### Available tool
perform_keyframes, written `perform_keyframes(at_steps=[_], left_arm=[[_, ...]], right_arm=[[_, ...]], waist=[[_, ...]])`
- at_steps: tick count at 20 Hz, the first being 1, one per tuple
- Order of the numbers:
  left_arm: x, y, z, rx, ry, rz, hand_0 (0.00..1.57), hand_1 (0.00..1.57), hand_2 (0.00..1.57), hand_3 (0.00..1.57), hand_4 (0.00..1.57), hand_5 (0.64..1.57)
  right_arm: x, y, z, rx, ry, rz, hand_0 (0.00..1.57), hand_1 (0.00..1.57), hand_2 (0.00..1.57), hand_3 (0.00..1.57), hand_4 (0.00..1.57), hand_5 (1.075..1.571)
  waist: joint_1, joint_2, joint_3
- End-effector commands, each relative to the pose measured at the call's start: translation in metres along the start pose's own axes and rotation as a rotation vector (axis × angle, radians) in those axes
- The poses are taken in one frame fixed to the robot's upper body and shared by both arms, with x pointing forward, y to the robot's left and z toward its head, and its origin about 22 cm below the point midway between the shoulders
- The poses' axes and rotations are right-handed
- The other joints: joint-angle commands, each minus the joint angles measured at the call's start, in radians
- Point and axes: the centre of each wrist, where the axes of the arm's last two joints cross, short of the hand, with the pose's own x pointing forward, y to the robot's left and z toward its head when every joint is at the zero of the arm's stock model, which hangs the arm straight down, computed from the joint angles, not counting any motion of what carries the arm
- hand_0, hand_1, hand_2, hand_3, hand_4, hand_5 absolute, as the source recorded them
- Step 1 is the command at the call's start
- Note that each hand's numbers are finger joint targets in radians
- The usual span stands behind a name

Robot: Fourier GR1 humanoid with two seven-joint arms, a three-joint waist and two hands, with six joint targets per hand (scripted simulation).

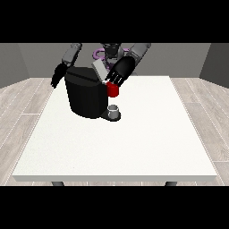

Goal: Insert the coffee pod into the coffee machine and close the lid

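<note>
Black and boxy, the coffee machine sits on the white table, and the hand at the view's right hovers at its top front corner. The grey lid is tilted up just beside that hand on the machine's side, apparently touching the fingers. These point down and look fairly straight; whether they pinch anything I cannot tell. Directly below the fingertips is a red thing at the machine. Lower still, well under the hand, a small grey thing stands on the machine's base; it may be a cup or the pod, I cannot tell which. The hand at the view's left hangs behind the machine's far side, fingers down, holding nothing visible.

Judging by the raised lid, the work is at the opening: keep the fingers clear of the lid's swing, and press it down squarely only once the pod is seated.
</note>
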Motion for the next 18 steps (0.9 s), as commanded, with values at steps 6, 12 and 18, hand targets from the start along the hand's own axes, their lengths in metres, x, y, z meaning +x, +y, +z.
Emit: perform_keyframes(at_steps=[6, 12, 18], left_arm=[[0.023, -0.008, -0.010, 0.030, -0.042, -0.023, 1.19, 1.19, 1.21, 1.17, 0.36, 1.571], [0.012, 0.004, -0.003, 0.060, -0.001, -0.140, 1.22, 1.22, 1.23, 1.10, 0.00, 1.571], [-0.008, -0.007, 0.002, 0.046, -0.023, -0.188, 1.17, 1.17, 1.17, 1.02, 0.00, 1.571]], right_arm=[[0.008, -0.003, -0.013, -0.022, 0.003, 0.018, 0.00, 0.00, 0.00, 0.00, 0.00, 1.571], [0.004, 0.002, -0.004, -0.013, -0.007, -0.010, 0.00, 0.00, 0.00, 0.00, 0.00, 1.571], [0.005, -0.001, -0.004, -0.048, 0.002, -0.009, 0.00, 0.00, 0.00, 0.00, 0.00, 1.571]], waist=[[0.024, 0.004, -0.0007], [-0.009, 0.012, -0.0006], [0.015, 0.026, -0.0007]])
